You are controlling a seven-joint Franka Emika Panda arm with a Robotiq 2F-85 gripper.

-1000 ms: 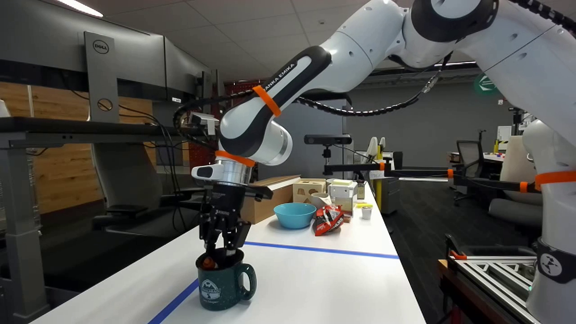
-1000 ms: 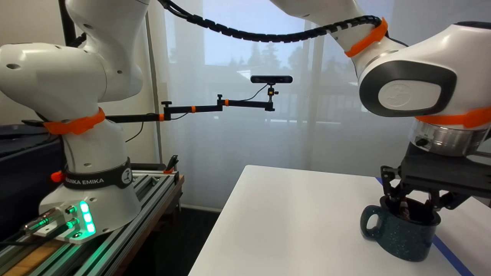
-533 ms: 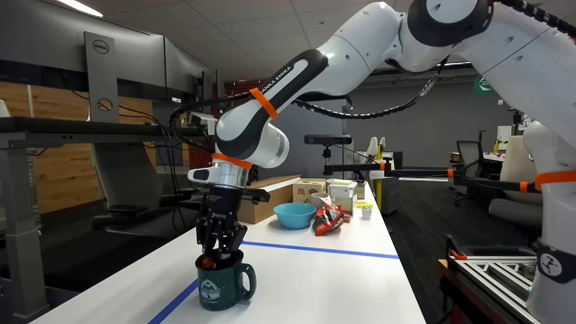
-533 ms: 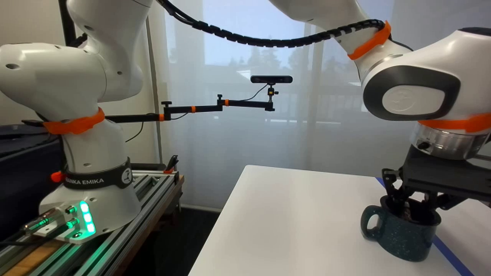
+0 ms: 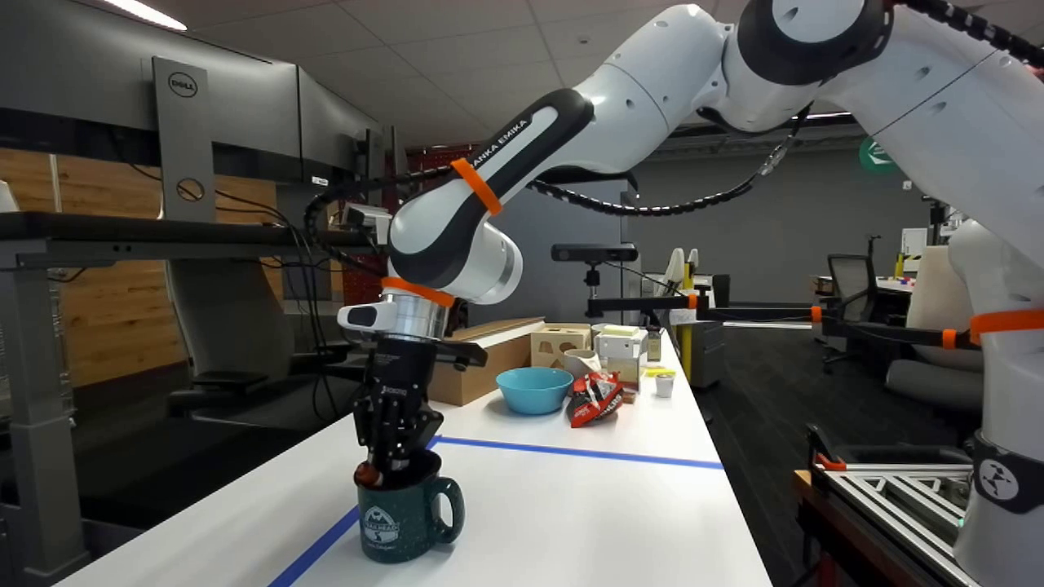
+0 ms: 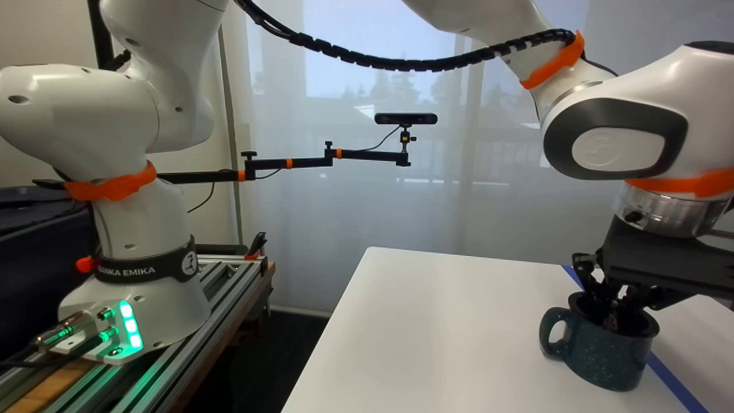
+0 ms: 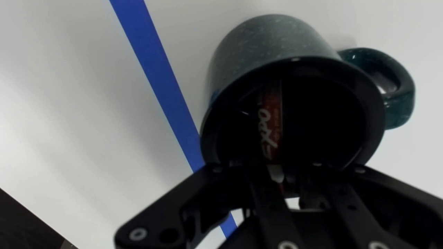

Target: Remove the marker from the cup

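Toward the desk edge farthest from the robot base: a dark teal mug stands upright, just beside a strip of blue tape, well apart from the rounded desk corner seen in an exterior view.

Mug handle: points toward the desk edge by the base.

Red marker: inside the mug, tilted, its lettered label showing in the wrist view; the lower end is lost in the dark, and a reddish upper end shows at the rim, on the side away from the base.

Black gripper: narrow, its fingers reaching into the mug's mouth on either side of the marker's upper part; it looks to be holding the marker, though how firmly I cannot tell.

Grasp at the rim: this is the step in hand, I judge; the marker is not yet out of the mug.

Lift from the mug: the next move calls for a settled pinch, then a slow, straight rise with no drift toward either desk edge until the lower end is above the rim. Being tilted, the marker could catch the inner wall and drag or tip the mug.

Set-down on the desk: once out, I would carry it toward the edge by the base and lower it there.
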